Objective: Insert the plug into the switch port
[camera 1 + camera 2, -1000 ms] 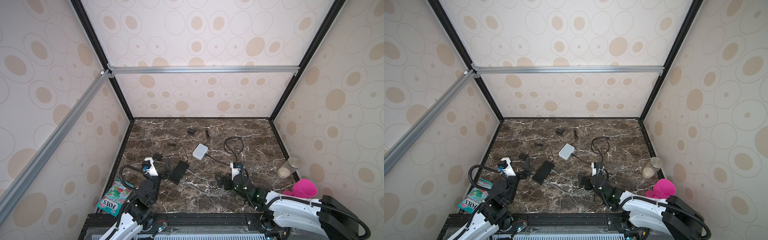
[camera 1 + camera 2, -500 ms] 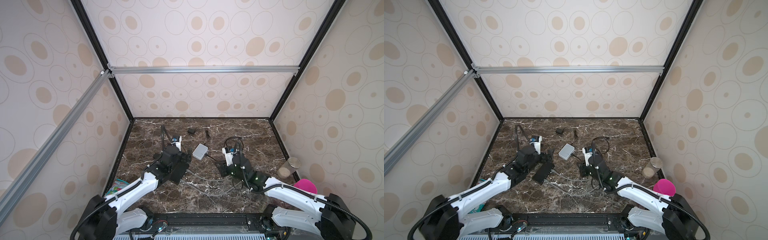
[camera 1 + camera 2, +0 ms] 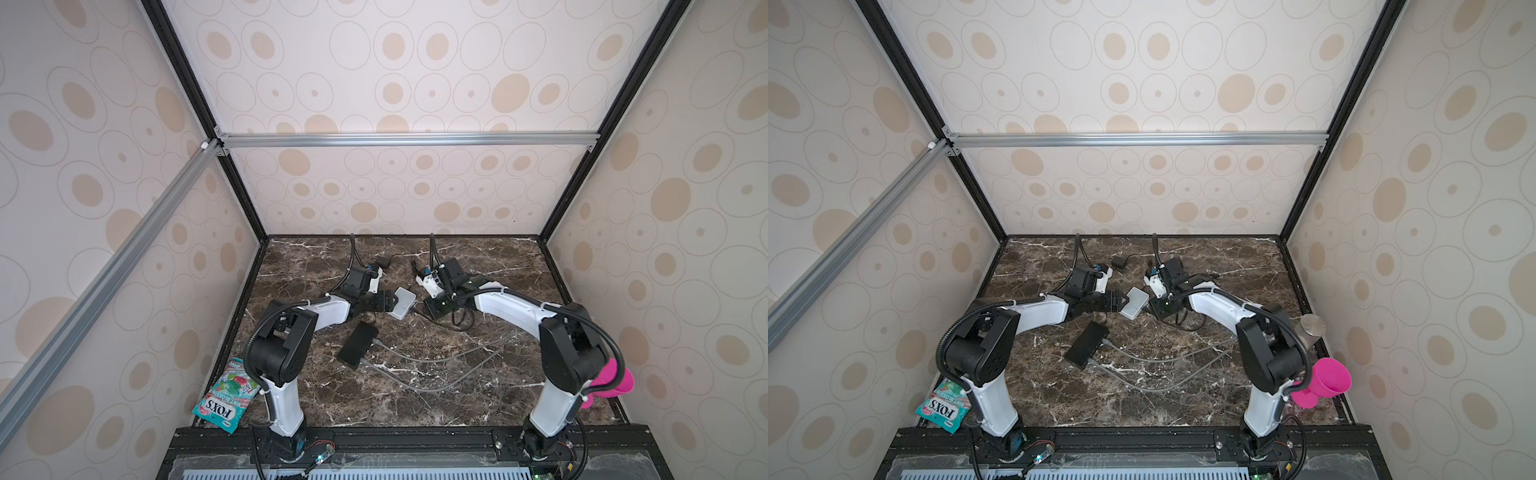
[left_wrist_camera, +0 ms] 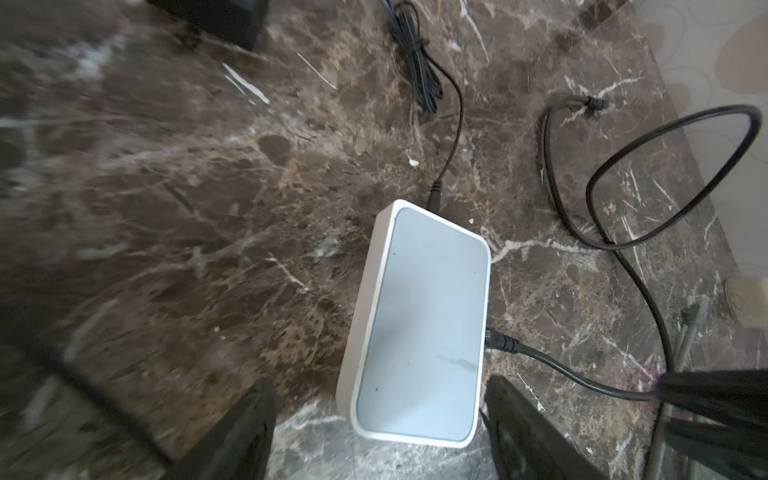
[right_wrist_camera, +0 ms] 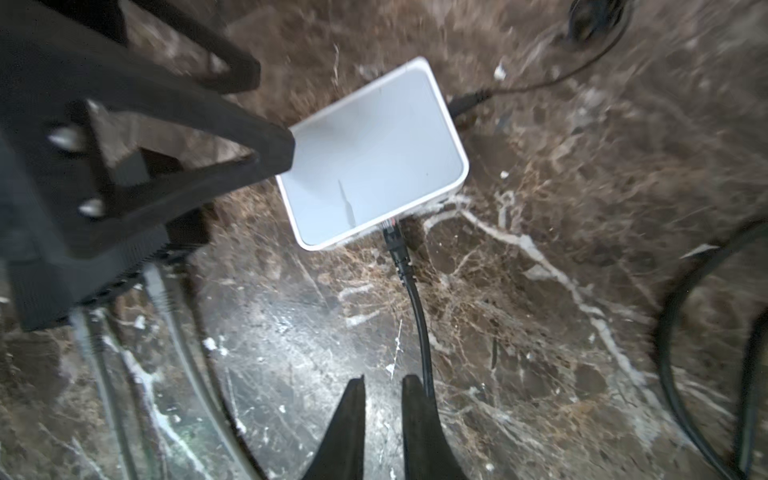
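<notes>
Sitting in one white switch (image 4: 419, 328) — two black plugs (image 4: 500, 341).

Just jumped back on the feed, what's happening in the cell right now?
The left gripper, fingers open, straddles one end of the white switch. The right gripper has its fingers nearly closed beside the black cable, a little behind its plug, which sits against the switch's side. Whether they pinch the cable is unclear.

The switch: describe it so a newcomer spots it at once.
On the brown marble tabletop, look just behind the middle. The switch is the small flat case with rounded corners there. It is the only white one; the neighbouring hub, with grey cables, is black.
</notes>
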You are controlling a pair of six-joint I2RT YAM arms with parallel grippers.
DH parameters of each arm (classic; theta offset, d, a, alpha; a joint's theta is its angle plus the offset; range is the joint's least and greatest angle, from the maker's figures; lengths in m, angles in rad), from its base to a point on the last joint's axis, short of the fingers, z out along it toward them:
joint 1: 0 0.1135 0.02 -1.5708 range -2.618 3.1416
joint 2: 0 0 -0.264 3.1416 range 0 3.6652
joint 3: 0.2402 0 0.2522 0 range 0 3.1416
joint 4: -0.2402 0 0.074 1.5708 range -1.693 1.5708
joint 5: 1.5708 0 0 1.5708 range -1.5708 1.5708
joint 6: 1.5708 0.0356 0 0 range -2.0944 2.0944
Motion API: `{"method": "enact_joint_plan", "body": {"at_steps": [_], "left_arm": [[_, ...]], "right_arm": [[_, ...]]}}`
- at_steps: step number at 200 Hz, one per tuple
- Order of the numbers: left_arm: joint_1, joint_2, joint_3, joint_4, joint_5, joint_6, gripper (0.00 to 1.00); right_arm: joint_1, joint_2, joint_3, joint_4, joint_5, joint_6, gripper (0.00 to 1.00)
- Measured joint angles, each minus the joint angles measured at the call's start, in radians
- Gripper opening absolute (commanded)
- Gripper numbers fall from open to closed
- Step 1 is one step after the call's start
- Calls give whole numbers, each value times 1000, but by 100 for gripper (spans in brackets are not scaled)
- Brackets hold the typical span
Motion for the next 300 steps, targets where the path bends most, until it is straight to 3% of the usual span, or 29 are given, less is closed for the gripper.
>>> {"method": "enact_joint_plan", "body": {"at_steps": [14, 42, 73, 205, 270, 300], "left_arm": [[-2, 43, 53, -5, 23, 5, 77], [-2, 95, 116, -6, 51, 19, 65], [1, 140, 137, -6, 85, 26, 56], [5, 173, 138, -5, 85, 61, 48], [5, 182, 145, 11, 71, 75, 48], [8, 186, 151, 12, 69, 78, 48]], "right_arm": [[0, 63, 40, -36, 0, -19, 22], [0, 122, 98, -79, 0, -47, 29], [0, 143, 146, -110, 5, -71, 29], [0, 232, 177, -57, 8, -102, 26], [0, 272, 209, -26, 3, -130, 1], [0, 274, 209, -16, -11, -136, 0]]}}
